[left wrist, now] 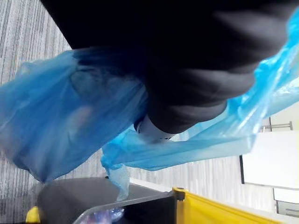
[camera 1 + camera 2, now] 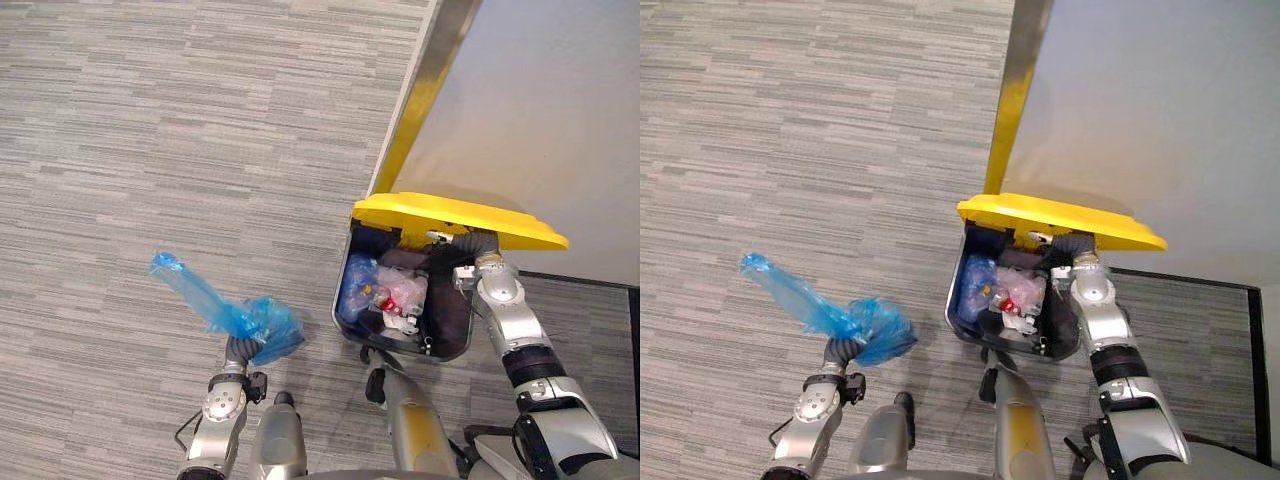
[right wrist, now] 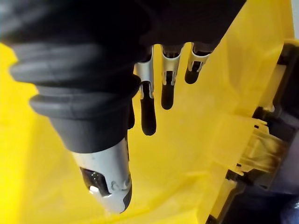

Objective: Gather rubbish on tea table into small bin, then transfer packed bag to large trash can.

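A crumpled blue plastic bag (image 2: 245,322) hangs above the carpet, to the left of the large trash can, with a long tail (image 2: 780,285) stretching up and left. My left hand (image 1: 154,133) is shut on the bag, which wraps round it and hides most of the fingers. The dark trash can (image 2: 345,295) stands open, its yellow lid (image 2: 455,215) tipped up. My right hand (image 3: 148,112) is under the lid with its fingers straight against the yellow underside. Inside the can lie a blue bag (image 2: 357,285) and red-and-white wrappers (image 2: 400,292).
The can stands against a pale wall (image 2: 540,110) with a brass-coloured strip (image 2: 420,90) along its edge. Grey striped carpet (image 2: 150,150) spreads to the left and ahead. A dark-framed panel (image 2: 600,283) runs along the floor at the right.
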Controlling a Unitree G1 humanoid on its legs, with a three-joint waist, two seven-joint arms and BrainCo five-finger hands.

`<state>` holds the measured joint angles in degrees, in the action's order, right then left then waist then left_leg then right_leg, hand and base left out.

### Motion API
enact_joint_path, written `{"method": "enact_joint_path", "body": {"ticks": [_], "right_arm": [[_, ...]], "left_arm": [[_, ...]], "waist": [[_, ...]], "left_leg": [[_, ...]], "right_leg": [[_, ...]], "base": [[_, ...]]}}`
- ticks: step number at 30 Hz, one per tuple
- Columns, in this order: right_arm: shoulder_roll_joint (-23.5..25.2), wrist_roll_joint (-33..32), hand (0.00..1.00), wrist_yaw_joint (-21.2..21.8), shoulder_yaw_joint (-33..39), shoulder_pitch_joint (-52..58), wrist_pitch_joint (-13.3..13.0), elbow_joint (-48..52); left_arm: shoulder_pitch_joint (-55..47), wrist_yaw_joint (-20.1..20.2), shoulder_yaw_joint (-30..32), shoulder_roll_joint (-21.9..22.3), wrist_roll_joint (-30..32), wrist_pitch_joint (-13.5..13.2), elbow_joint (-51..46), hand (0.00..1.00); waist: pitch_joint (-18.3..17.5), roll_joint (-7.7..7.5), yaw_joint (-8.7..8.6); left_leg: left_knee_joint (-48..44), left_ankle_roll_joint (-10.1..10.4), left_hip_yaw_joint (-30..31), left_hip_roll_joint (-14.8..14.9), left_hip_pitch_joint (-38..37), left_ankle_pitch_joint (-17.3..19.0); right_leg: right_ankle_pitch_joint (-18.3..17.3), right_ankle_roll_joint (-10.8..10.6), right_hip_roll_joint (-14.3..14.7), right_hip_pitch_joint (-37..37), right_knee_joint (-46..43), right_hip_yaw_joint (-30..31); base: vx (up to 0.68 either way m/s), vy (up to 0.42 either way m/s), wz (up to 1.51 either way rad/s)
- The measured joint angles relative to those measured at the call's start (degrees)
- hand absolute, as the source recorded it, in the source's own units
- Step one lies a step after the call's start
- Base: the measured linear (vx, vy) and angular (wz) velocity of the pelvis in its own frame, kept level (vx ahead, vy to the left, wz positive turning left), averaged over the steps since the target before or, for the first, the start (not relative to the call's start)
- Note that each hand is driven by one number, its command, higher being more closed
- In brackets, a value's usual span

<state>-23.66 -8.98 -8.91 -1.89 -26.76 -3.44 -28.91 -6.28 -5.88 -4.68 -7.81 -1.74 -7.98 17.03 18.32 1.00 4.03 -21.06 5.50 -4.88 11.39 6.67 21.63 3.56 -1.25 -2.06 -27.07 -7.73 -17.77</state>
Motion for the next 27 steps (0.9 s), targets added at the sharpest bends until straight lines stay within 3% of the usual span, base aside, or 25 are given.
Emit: {"method": "enact_joint_path", "body": {"ticks": [4,17,21,27], "right_arm": [[-0.6,0.0,0.00,0.4,0.3,0.0,-0.1,-1.4],[-1.6,-0.7,0.00,1.8,0.0,-2.0,-0.1,-4.0],[-1.6,-0.7,0.00,2.4,-1.5,-4.1,0.0,-4.5],[-3.3,-0.6,0.00,2.7,-3.7,-8.1,0.0,-6.3]], "left_arm": [[0.3,1.1,-2.9,-0.7,-0.5,0.0,-3.1,1.00],[6.3,4.6,-17.6,-0.3,-6.7,-1.4,-14.5,1.00],[10.4,4.4,-20.6,-0.1,-6.7,-1.5,-14.8,1.00],[18.4,3.4,-24.2,1.0,-7.1,-1.5,-12.9,1.00]], "waist": [[0.1,0.09,-0.25],[0.0,0.10,-1.93],[0.1,0.09,-3.24],[0.2,-0.04,-3.63]], "left_leg": [[0.0,-0.3,0.0,0.6,-0.5,0.2],[0.6,0.0,-2.1,-1.2,-2.7,0.1],[1.0,0.1,-3.1,-1.6,-3.1,0.0],[1.1,0.0,-4.8,-2.7,-2.3,0.0]], "right_leg": [[1.0,-1.7,1.2,1.5,2.5,0.5],[5.1,-1.1,1.8,5.3,9.6,3.7],[5.9,-0.4,1.7,5.2,10.0,4.5],[6.5,-0.7,1.0,3.3,9.9,6.3]], "base": [[-0.01,-0.015,-0.04],[0.00,0.019,-0.07],[0.03,0.036,-0.10],[0.03,0.026,-0.12]]}}
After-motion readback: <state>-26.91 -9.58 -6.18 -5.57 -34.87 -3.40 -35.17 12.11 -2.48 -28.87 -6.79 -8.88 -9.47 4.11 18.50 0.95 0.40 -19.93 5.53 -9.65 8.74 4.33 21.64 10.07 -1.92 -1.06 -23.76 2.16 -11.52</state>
